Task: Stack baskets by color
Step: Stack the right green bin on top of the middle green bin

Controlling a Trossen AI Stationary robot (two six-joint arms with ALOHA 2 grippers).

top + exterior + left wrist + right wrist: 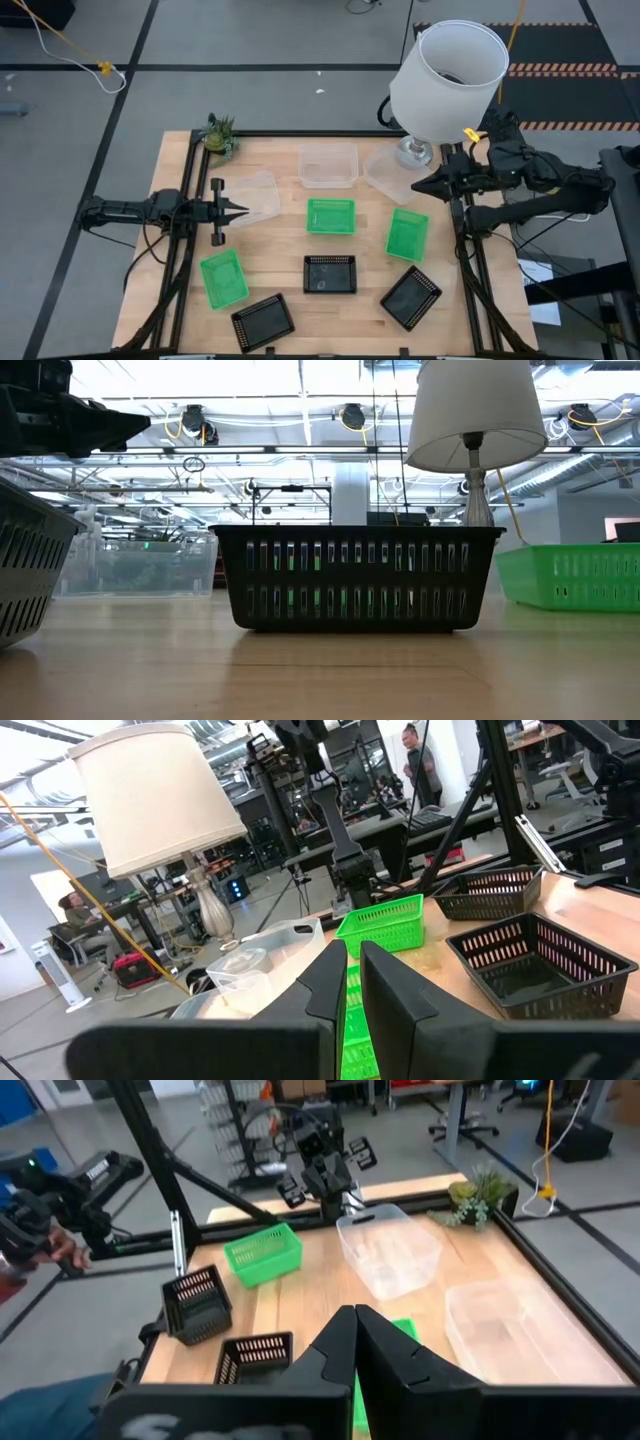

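**A:** Wood-plank table [270, 165], black frame rails. Basket layout?

**B:** Nine, none stacked, all plastic rectangles, the green and black ones perforated. Clear baskets [328, 165] at the far side by the white lampshade [448, 75]. Green baskets [330, 215] mid-table: center one long axis across the table, right one lengthwise, left one tilted. Black baskets [329, 273] at the near edge, outer two skewed.

**A:** Grippers?

**B:** Left gripper [243, 210] beside the leftmost clear basket, fingers nearly together, holding nothing. Right gripper [418, 186] at the right clear basket, fingers together, empty.
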